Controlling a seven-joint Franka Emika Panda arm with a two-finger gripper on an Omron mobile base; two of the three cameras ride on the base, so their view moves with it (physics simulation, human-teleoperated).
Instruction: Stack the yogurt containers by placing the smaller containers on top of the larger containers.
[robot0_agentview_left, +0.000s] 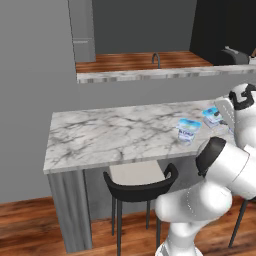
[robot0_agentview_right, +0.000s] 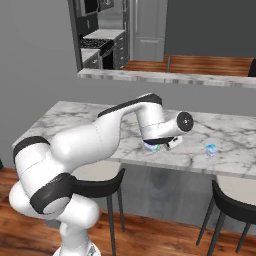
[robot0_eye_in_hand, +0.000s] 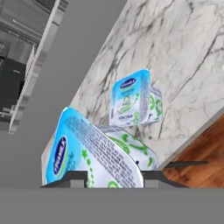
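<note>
Right now my gripper (robot0_eye_in_hand: 113, 177) sits around a yogurt tub (robot0_eye_in_hand: 94, 155) just above the marble counter (robot0_agentview_left: 115, 135), its grip unclear, and the tub has to end up on the other tub (robot0_eye_in_hand: 133, 99) beyond.

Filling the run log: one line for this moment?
phase: grasp or carry, unclear which | end effector: flanking near yogurt container, grip unclear | second container: on counter

near light-blue-lidded white yogurt tub (robot0_eye_in_hand: 94, 159): bottom cut off by hand view's lower band, contact with dark finger tips (robot0_eye_in_hand: 75, 178) untellable | tub under white arm's wrist (robot0_agentview_right: 153, 147): mostly hidden in right base view | small pale blue tub (robot0_agentview_right: 212, 149): too small to read its markings
</note>
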